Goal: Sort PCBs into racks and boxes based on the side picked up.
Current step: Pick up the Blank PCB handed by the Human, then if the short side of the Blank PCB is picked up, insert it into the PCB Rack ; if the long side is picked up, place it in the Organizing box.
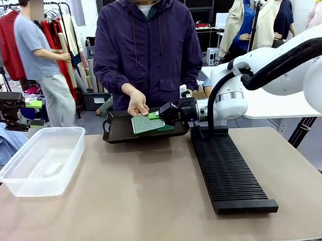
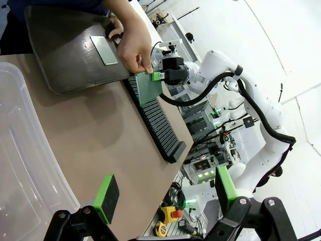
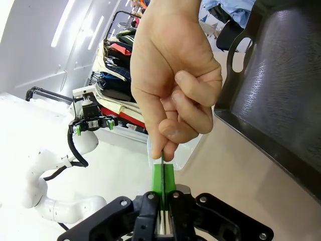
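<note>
FRONT VIEW
- Right hand [image 1: 156, 115]: clenched on one edge of a PCB [image 1: 145, 124], above the black tray [image 1: 114, 135].
- PCB: lighter dotted face up, roughly level, over the tray's right half.
- Person's hand [image 1: 138, 106]: grips the far left part of the same PCB.
- Tray: at the far edge of the surface [image 1: 143, 202], in front of the person.
- Rack [image 1: 229, 176]: on the right of the surface, running near to far; its far end is just beside the tray.
- Box [image 1: 41, 159]: on the left of the surface, well apart from the rack.
- Left hand [image 1: 30, 105]: at the left picture edge, above the box's far side, released.

LEFT WRIST VIEW
- Left hand [image 2: 165, 193]: fingers spread wide, nothing between the green pads.
- PCB [image 2: 148, 89]: held between the right hand [image 2: 159, 76] and the person's hand [image 2: 131, 47], above the far end of the rack [image 2: 158, 125].
- Second PCB [image 2: 104, 50]: lies flat in the tray [image 2: 60, 65].
- Box [image 2: 20, 165]: on the near side of the surface.

RIGHT WRIST VIEW
- Right hand [image 3: 163, 191]: green pads pressed together on the PCB [image 3: 162, 159], seen edge-on.
- Person's hand [image 3: 175, 80]: pinches the PCB's opposite end between thumb and fingers.
- Tray [image 3: 281, 85]: beside the person's hand.
- Left hand [image 3: 93, 123]: farther off, apart from the PCB.
</note>
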### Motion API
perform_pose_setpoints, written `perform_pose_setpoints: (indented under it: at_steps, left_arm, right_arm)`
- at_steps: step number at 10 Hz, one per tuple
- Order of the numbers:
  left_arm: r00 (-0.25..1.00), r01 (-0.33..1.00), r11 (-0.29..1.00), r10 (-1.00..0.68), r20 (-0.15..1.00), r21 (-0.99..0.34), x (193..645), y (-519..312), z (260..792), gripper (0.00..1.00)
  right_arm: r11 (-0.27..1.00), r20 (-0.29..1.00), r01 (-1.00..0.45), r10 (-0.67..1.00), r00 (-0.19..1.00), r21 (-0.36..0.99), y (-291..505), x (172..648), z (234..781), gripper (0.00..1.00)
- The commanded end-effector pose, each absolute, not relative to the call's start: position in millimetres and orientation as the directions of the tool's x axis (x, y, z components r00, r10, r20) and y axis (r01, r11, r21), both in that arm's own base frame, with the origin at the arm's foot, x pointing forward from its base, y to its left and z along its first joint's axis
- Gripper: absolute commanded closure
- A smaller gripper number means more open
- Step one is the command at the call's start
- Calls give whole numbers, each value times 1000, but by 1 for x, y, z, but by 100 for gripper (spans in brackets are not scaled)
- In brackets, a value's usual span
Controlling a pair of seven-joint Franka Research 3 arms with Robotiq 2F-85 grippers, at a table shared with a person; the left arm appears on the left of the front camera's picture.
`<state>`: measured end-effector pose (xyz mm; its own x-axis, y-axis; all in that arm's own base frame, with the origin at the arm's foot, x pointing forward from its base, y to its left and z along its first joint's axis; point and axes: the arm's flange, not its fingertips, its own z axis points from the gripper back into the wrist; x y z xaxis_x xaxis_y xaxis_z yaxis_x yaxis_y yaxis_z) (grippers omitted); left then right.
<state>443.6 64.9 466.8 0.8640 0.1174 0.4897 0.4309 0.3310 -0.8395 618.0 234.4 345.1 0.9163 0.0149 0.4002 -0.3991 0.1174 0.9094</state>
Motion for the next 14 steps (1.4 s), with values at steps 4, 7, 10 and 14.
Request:
perform_pose_setpoints:
  at_steps: [4, 7, 10, 14]
  left_arm:
    - [867, 425, 330, 120, 484, -843, 442, 66, 468, 0]
    - [867, 425, 330, 120, 484, -843, 442, 66, 468, 0]
    - [867, 425, 330, 120, 484, -843, 442, 66, 468, 0]
    - [867, 425, 330, 120, 484, -843, 442, 66, 468, 0]
  right_arm:
    - [112, 412, -409, -3, 911, 906, 236, 618, 346, 100]
    - [112, 412, -409, -3, 911, 906, 236, 618, 346, 100]
    - [112, 412, -409, -3, 911, 906, 236, 618, 346, 100]
    - [112, 412, -409, -3, 911, 906, 236, 618, 346, 100]
